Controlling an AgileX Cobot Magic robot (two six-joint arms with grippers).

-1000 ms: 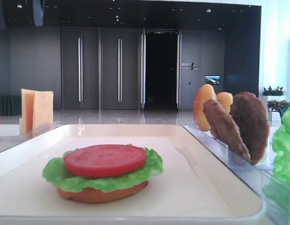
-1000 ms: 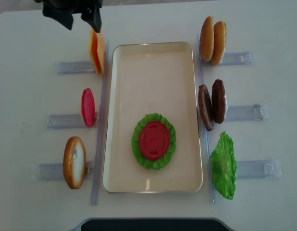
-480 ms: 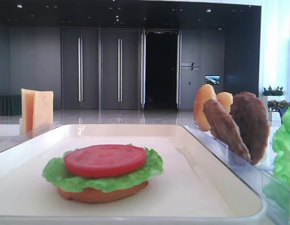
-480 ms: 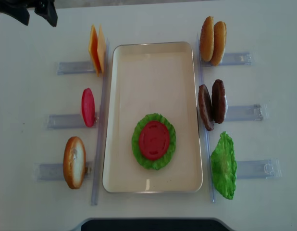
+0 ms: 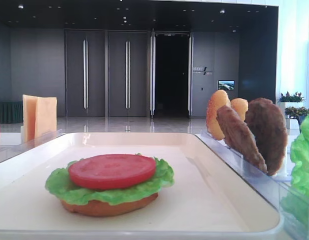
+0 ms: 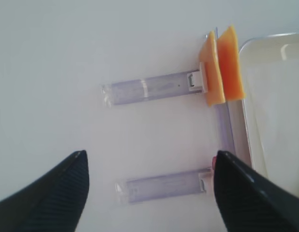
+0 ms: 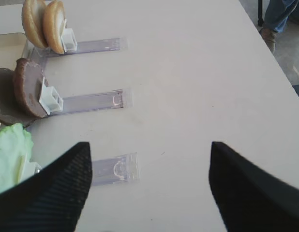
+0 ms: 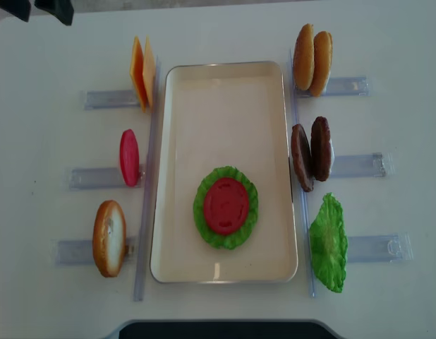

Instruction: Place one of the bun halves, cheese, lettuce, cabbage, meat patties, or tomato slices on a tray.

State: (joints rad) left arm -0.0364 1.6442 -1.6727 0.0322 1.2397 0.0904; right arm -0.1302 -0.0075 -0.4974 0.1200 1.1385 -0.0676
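Overhead exterior view: the tray (image 8: 225,92) fills the centre of the table (image 8: 49,141), holding at its 6 o'clock end a lettuce (image 8: 201,226) leaf over a bun base with a tomato slice (image 8: 226,205) on top. At 11 o'clock the left gripper (image 8: 40,8) hovers at the table's far corner, jaws spread wide and empty, beyond the upright cheese (image 8: 142,73). Right gripper (image 7: 147,188) hangs well above bare table, jaws apart, holding nothing.

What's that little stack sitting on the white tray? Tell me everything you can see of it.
The stack is a part-built toy burger on the cream tray, toward its near end. A flat orange-brown bun half touches the tray; a ruffled green lettuce leaf overhangs it; a smooth red tomato slice lies flat on top. All look plastic. No claw touches it.
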